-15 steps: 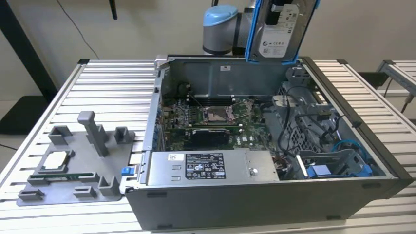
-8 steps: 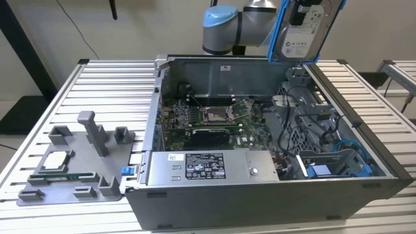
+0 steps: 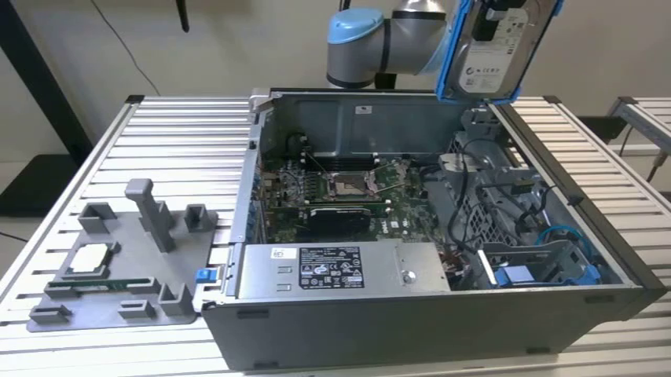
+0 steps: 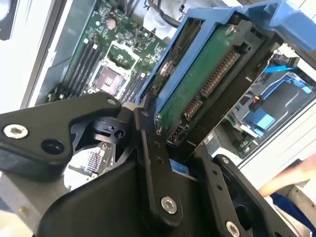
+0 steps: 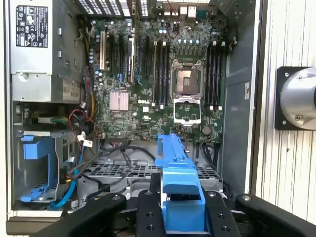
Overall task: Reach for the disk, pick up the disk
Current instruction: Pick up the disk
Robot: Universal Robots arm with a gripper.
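The disk (image 3: 493,56), a silver drive with a white label in a bright blue bracket, hangs upright above the back right corner of the open computer case (image 3: 419,330). My gripper (image 5: 180,200) is shut on it, with black fingers (image 5: 148,212) pressing either side of the blue bracket (image 5: 178,173). In the second wrist view the disk (image 4: 197,84) shows its green circuit side and connector, clamped between the gripper's (image 4: 180,160) black fingers (image 4: 150,168). The disk is clear of the case.
Below lie the motherboard (image 3: 335,188) with its bare CPU socket (image 5: 186,81), the power supply (image 3: 335,271) and a blue drive bay (image 3: 545,271) with cables. A grey fixture (image 3: 115,267) holding a small chip and a memory stick sits at the exterior view's left.
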